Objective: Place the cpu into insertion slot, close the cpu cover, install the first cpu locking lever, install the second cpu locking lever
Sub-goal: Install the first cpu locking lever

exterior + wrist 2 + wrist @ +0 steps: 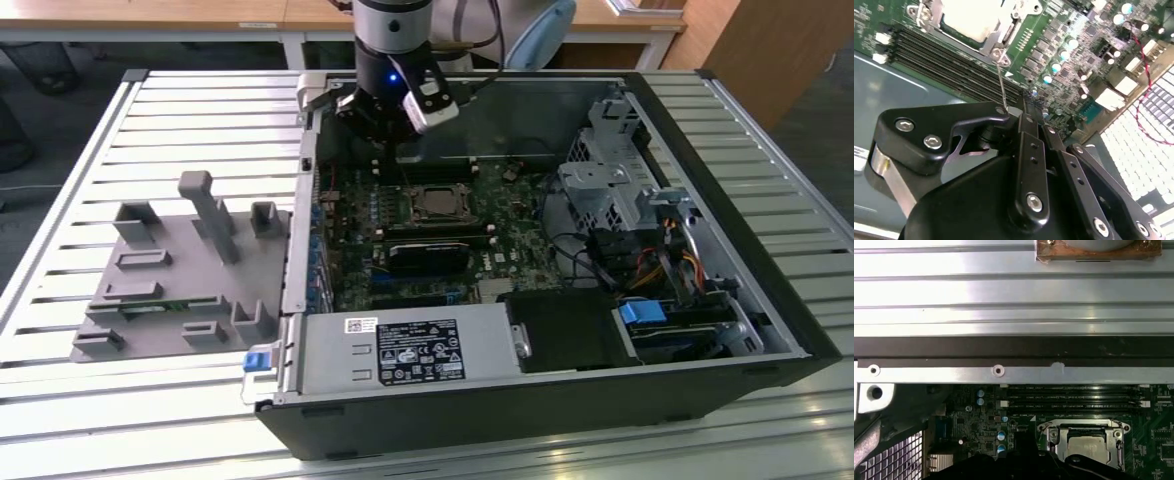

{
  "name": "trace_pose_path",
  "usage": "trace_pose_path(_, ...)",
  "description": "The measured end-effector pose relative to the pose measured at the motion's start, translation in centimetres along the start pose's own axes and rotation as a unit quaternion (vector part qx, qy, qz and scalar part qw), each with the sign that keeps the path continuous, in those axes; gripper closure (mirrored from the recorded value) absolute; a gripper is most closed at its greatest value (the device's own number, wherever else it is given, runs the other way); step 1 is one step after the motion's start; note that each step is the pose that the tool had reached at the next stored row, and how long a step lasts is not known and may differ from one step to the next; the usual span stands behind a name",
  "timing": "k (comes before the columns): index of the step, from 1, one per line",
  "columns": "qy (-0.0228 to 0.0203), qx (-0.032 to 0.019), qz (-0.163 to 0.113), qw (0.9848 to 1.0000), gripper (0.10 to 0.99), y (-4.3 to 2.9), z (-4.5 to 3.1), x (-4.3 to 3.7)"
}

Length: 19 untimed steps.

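Silvery cpu (1088,444) flat in insertion slot (437,204), cpu cover (999,30) closed over it.

exterior view looks down from above; both wrist views sit close, sharing the cpu cover (1086,436).

The arm (391,40) reaches straight down from the far side of the scene, wrist vertical. Its gripper (1013,111) points downward, black fingers (1030,150) drawn together at the tips.
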State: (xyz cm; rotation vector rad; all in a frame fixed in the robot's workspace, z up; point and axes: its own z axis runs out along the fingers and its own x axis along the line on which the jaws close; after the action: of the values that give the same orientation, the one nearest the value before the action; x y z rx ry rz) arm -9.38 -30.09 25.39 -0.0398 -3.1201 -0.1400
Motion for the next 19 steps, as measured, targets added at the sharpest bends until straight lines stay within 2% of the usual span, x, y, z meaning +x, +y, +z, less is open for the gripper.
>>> trace_pose_path(6,0.0,0.0,0.0,1.0,0.98,0.05,0.01,-1.83)
trace_pose_path(13,0.0005,0.0,0.0,1.0,0.98,0.12,0.19,-4.92)
trace_pose_path(15,0.0006,-0.0009,0.0,1.0,0.98,0.12,0.26,-5.16)
trace_pose_path(16,0.0007,-0.0026,0.0,1.0,0.98,0.1,0.27,-5.16)
trace_pose_path(18,0.0005,-0.0146,0.0,0.9999,0.98,-0.01,0.3,-5.12)
trace_pose_path(19,-0.0005,-0.0169,0.0,0.9999,0.98,-0.1,0.35,-5.12)
